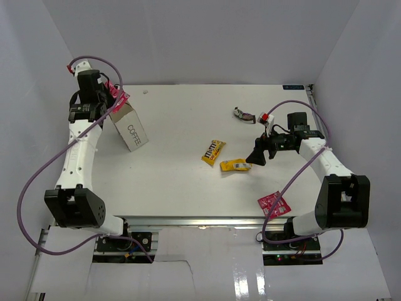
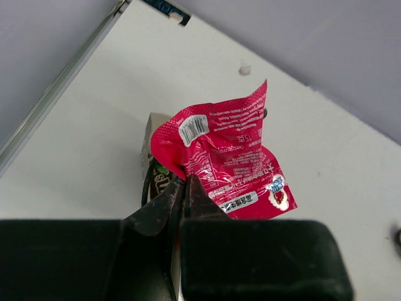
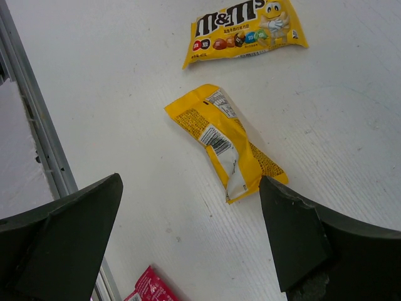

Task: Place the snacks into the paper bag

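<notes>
Though a loose pink-red packet lies nearest, by my right base, my right gripper hangs spread wide over the crumpled yellow packet. That packet sits just ahead between my fingers, its long axis slanting across the gap, so I'd judge a wrist turn is needed. The M&M's yellow packet is just beyond; right arm is nearer both. Farthest back-left, my left gripper pinches the held pink-red packet over the paper bag; release likely next.
</notes>
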`<state>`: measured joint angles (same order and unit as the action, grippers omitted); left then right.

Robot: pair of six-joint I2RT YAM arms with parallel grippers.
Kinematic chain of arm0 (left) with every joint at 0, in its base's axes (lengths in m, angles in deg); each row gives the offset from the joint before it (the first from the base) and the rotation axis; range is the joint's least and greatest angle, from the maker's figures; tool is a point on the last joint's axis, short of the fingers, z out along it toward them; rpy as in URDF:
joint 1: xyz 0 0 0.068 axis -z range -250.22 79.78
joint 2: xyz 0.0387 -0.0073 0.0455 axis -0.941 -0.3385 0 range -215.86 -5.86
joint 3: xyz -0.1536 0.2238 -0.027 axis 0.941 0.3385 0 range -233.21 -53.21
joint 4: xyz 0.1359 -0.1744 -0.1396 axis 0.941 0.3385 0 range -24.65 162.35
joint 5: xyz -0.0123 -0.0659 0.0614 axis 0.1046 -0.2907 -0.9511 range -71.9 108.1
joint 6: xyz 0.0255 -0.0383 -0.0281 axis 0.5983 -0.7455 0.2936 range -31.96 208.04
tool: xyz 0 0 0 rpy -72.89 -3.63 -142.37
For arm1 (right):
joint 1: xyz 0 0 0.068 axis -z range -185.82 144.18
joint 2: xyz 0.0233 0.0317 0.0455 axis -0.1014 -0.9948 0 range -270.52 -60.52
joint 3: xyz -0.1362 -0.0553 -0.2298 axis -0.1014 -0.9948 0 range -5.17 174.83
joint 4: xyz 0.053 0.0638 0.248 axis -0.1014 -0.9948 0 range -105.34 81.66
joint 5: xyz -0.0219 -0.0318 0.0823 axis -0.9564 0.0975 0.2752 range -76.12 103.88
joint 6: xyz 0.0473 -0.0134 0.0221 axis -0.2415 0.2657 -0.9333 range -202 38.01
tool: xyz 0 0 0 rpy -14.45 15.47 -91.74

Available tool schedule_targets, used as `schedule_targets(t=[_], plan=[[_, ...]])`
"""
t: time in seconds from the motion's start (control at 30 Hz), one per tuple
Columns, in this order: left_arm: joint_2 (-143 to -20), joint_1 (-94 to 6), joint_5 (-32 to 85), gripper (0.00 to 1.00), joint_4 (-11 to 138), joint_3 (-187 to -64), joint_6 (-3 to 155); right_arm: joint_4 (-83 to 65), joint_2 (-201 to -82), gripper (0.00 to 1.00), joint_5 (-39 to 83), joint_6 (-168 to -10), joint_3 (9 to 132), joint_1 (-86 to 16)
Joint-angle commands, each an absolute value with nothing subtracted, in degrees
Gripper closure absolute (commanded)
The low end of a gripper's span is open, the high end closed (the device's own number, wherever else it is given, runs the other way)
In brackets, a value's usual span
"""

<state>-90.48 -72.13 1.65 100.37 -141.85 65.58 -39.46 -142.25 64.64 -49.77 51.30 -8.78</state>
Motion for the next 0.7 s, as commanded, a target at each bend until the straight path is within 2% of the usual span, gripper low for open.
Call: schedule_targets(t=[0.0,0.17,0.43,0.67], plan=[[-83.8,-72.1,5.6,1.0,94.3,-144.3,66.4,-38.2,-142.5,0.05,65.6,-48.9,52.7,-8.5],[-82.6,-72.1,7.9,1.0,93.3,-146.6,65.7,-38.3,-142.3,0.05,65.8,-48.9,52.2,-8.4],[-83.1,-72.1,-1.8,1.0,93.0,-145.5,72.4,-38.2,-141.9,0.05,65.8,-48.9,51.6,-8.5],[-87.7,-72.1,-1.6,1.0,91.3,-146.3,73.8,-38.2,-142.0,0.05,66.0,-48.9,51.5,-8.5]])
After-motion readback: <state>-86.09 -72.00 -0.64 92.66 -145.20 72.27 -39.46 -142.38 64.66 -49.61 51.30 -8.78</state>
